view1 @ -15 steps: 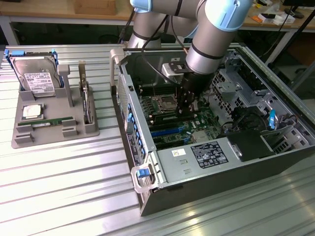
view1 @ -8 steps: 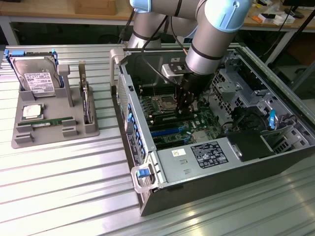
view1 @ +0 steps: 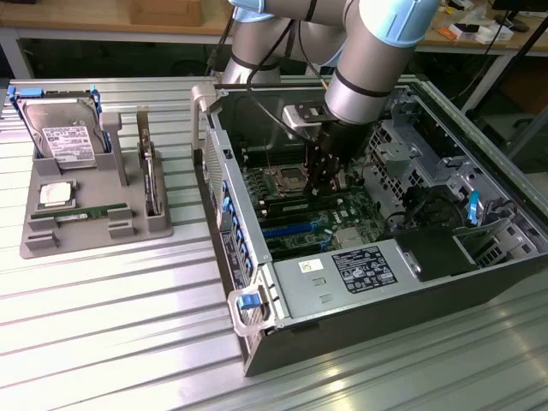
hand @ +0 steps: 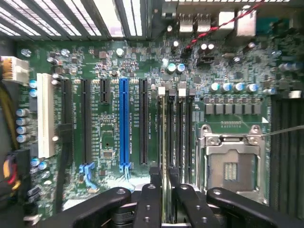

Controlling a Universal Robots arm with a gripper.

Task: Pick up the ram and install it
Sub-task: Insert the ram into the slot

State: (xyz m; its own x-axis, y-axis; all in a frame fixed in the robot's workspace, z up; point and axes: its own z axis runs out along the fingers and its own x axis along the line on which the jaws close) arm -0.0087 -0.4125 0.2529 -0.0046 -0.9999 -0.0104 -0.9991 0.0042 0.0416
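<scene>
The gripper (hand: 166, 202) is down inside the open case (view1: 257, 291), over the motherboard (hand: 114, 142). Its fingers (hand: 151, 199) stand narrowly apart with the ram (hand: 166, 142) on edge between them, running away from the gripper along a memory slot just beside the empty CPU socket (hand: 230, 159). Whether the fingers press the stick or have just let go I cannot tell.

Risks, as I judge them: if the ram is not fully seated, a loosening grip could leave it tilted in the slot, with one end high and the latches not caught. A push while it is skewed could strain the slot or the board. A gripper that drifts sideways could knock the neighbouring slots or the socket frame.
</scene>
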